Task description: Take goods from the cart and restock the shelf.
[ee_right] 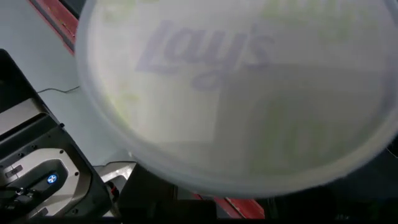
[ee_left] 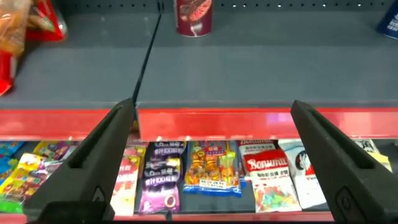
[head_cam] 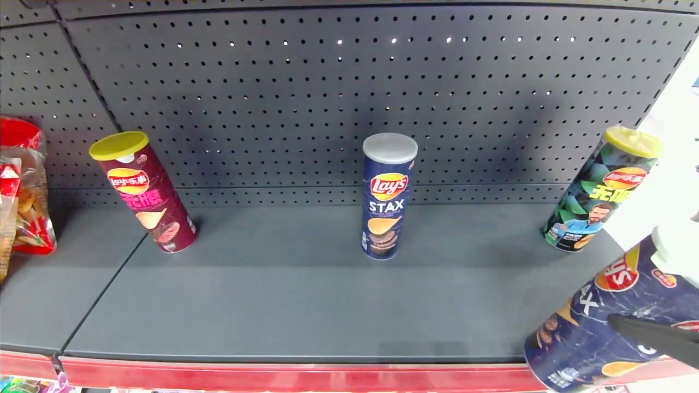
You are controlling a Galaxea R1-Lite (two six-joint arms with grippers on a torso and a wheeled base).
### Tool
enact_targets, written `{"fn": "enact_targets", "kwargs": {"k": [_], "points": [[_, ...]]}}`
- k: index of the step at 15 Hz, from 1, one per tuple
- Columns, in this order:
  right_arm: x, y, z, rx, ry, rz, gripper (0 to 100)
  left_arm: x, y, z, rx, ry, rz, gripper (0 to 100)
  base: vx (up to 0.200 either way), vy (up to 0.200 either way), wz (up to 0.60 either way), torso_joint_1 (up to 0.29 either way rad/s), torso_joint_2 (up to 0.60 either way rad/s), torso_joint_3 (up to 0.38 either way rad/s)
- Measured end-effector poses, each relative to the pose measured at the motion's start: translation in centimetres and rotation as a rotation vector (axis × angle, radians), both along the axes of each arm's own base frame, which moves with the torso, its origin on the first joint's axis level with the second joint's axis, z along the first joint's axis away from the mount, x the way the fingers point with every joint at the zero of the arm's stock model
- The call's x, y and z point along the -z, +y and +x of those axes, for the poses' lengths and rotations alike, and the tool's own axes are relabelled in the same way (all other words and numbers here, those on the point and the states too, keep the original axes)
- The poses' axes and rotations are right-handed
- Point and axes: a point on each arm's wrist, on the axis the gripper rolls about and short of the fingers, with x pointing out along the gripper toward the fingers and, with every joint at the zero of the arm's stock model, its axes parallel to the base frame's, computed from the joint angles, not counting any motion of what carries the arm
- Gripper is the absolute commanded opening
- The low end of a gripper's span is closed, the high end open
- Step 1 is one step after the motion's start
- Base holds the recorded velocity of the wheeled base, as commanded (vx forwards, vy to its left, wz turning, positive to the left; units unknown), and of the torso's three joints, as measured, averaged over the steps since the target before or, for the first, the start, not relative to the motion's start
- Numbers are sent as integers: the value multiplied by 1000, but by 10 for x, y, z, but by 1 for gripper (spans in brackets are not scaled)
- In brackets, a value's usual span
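Held can: a dark blue can (head_cam: 595, 327), tilted, at the front right corner of the shelf (head_cam: 306, 295), with its base over the red lip (head_cam: 273, 374). Its top end shows its lid and its side is cut off by the head view's edge.
Right claw: the right claw (head_cam: 663, 338) is clamped on the held can. One black finger (head_cam: 650, 330) lies across the can's wall; the other finger is hidden.
Lid: the held can's clear lid (ee_right: 242, 93) is seen end-on and blurred, and it covers the claw in the right wrist view.
Left claw: the left claw (ee_left: 214, 168) is spread wide with nothing in it, in front of the red lip.
Standing cans: a maroon can (head_cam: 143, 191) at left, a blue can (head_cam: 385, 199) in the middle and a green can (head_cam: 600, 191) at right stand well apart along the back wall.
Bags: snack bags (head_cam: 22, 191) are at the far left, partly cut off.
Lower tier: candy packs (ee_left: 211, 168); some of their print is too small to make out.
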Motion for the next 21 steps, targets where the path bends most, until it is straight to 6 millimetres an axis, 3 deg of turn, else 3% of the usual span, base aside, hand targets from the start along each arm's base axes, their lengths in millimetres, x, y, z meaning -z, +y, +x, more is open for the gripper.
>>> {"fn": "enact_targets", "kwargs": {"k": [6, 8, 11, 13, 16, 18, 21], "points": [[-2, 2, -2, -31, -7, 8, 0, -4, -1, 0, 60, -8, 62, 100, 0, 0, 0, 0, 0, 0], [-2, 3, -2, -39, -7, 9, 0, -29, -2, -4, 97, -52, 53, 100, 0, 0, 0, 0, 0, 0], [-4, 4, -2, -43, -10, 11, 0, -101, -5, 9, 266, -57, 67, 100, 0, 0, 0, 0, 0, 0], [-6, 4, -2, -36, -5, 25, 0, -151, -10, 52, 400, 11, 95, 100, 0, 0, 0, 0, 0, 0], [-9, 3, -2, -29, -7, 39, 0, -188, -33, 142, 592, 93, 118, 100, 0, 0, 0, 0, 0, 0], [-12, 3, -2, -28, -14, 42, 0, -188, -64, 202, 737, 116, 129, 100, 0, 0, 0, 0, 0, 0], [-13, 3, -3, -24, -19, 45, 0, -172, -118, 266, 906, 121, 142, 100, 0, 0, 0, 0, 0, 0]]}}
